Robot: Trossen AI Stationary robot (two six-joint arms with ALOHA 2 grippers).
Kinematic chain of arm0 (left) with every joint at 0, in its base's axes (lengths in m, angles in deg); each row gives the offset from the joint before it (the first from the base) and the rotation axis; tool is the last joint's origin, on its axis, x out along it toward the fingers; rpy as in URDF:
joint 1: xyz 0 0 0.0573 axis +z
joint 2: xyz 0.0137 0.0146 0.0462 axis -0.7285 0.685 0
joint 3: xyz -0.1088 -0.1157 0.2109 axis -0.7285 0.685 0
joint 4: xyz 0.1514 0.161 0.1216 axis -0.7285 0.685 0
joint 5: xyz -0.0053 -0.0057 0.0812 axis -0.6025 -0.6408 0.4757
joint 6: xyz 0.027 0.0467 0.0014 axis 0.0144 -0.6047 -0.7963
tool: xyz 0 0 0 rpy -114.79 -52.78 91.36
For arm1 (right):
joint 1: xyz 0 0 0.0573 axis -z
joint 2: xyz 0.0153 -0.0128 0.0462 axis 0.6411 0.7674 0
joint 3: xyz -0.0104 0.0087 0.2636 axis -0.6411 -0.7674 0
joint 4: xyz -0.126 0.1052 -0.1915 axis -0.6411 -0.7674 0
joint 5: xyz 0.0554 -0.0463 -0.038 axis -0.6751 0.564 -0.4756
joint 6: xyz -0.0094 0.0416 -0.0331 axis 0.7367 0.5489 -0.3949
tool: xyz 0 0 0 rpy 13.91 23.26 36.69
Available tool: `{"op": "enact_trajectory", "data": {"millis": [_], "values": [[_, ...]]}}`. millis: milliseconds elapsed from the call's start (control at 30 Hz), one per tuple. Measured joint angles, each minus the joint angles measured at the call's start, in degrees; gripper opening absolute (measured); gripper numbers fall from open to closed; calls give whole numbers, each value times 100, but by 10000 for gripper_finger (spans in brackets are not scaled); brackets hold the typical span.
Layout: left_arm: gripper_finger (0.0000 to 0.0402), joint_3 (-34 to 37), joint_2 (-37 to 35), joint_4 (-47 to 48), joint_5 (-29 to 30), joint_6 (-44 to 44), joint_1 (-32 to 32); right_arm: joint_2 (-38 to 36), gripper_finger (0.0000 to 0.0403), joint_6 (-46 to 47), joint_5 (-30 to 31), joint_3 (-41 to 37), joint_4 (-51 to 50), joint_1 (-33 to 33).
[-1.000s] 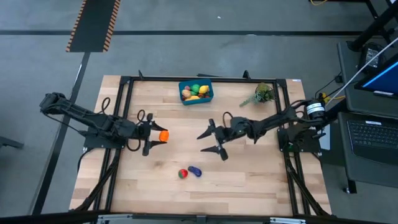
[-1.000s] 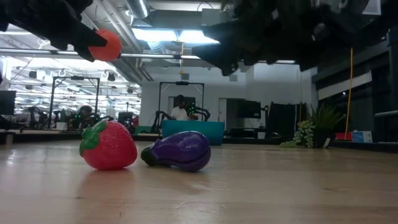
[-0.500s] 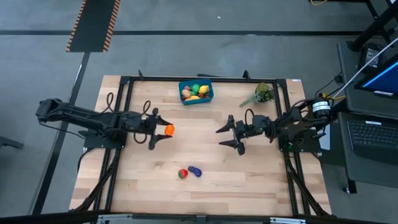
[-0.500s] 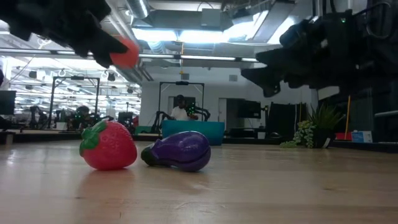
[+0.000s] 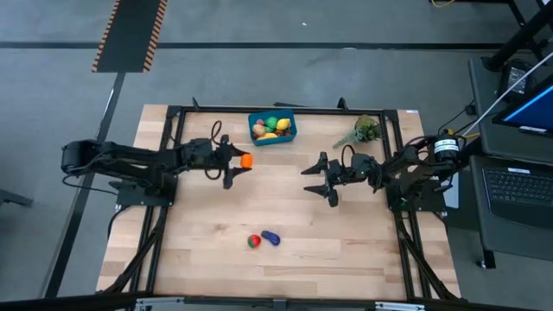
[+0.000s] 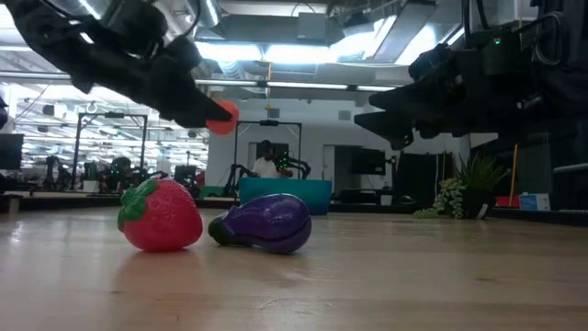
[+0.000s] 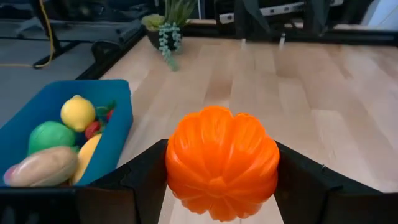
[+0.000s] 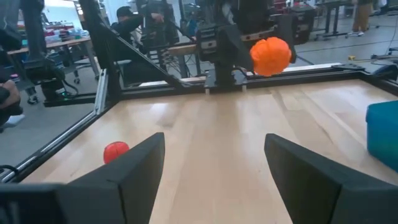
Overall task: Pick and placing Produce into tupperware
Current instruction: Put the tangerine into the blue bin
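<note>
Your left hand (image 5: 239, 161) grips the orange (image 5: 246, 161) mid-air, centre-left of frame, just short of the tupperware (image 5: 272, 127) at top centre. Release early and it bounces off the rim. Right hand (image 5: 320, 181) hangs open.

Wooden table (image 5: 363, 242): tupperware (image 5: 272, 127), strawberry (image 5: 253, 242), eggplant (image 5: 271, 238), plant sprig (image 5: 363, 131)

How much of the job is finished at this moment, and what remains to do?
Done: several pieces, among them a lemon, lie in the blue box. In hand: the left gripper holds the orange pumpkin-shaped piece near the box. Left: a strawberry and an eggplant on the table. The right gripper hangs open and empty.
</note>
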Motion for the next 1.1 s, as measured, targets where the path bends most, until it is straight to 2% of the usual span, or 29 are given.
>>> {"op": "enact_trajectory", "data": {"millis": [233,433,733,1100], "values": [[231,-29,617,-960,-736,1,520,0,278,7,-2,0,-4,86],[231,-553,1168,-927,-844,-173,755,0,278,8,-2,0,-20,86],[231,-2050,2119,622,-842,-463,1305,0,278,-16,-2,0,-166,82],[231,-3763,2808,2719,-833,-874,1775,0,278,-32,-2,0,-170,82]]}}
